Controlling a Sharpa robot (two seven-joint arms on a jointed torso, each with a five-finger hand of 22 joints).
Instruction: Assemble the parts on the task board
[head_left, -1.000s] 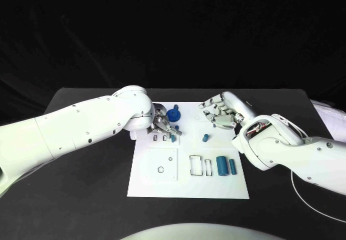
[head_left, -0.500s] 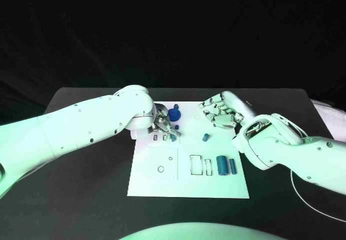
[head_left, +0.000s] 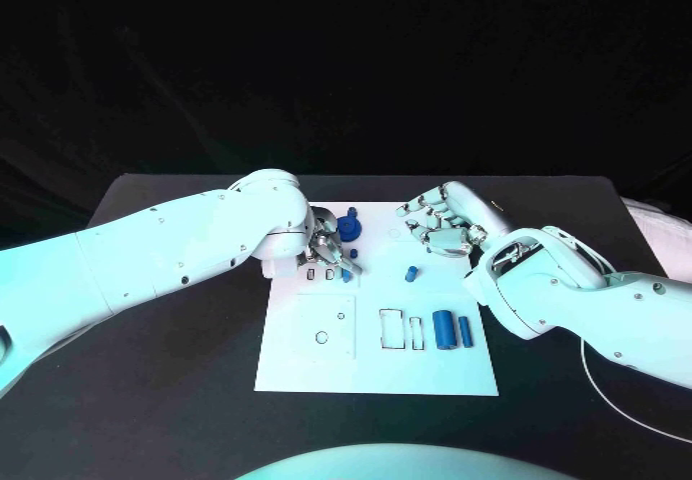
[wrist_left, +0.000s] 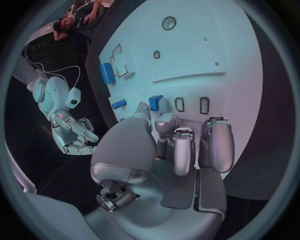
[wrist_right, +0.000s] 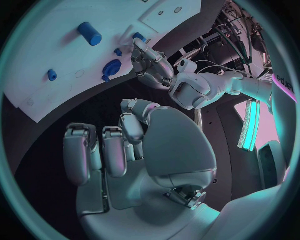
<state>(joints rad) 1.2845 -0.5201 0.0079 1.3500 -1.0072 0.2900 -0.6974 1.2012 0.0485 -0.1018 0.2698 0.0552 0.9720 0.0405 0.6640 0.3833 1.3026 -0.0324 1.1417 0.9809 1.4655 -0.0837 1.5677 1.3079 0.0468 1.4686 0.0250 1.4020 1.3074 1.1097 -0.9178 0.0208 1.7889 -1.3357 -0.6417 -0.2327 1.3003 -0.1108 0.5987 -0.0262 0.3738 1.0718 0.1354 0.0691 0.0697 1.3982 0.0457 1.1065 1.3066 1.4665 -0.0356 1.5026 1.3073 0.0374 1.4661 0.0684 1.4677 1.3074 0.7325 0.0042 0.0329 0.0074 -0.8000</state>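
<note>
The task board (head_left: 378, 370) lies on the counter (head_left: 173, 330) before me. My left hand (head_left: 326, 250) is over its far left part, above a small part (head_left: 346, 273). My right hand (head_left: 440, 225) hangs over its far right edge. Two parts (head_left: 453, 330) lie side by side on its near right.

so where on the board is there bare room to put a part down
The near edge of the task board, below the rectangular slots and the two blue cylinders, is bare. The far end is crowded: left hand, blue knob, small blue piece, right hand.
</note>
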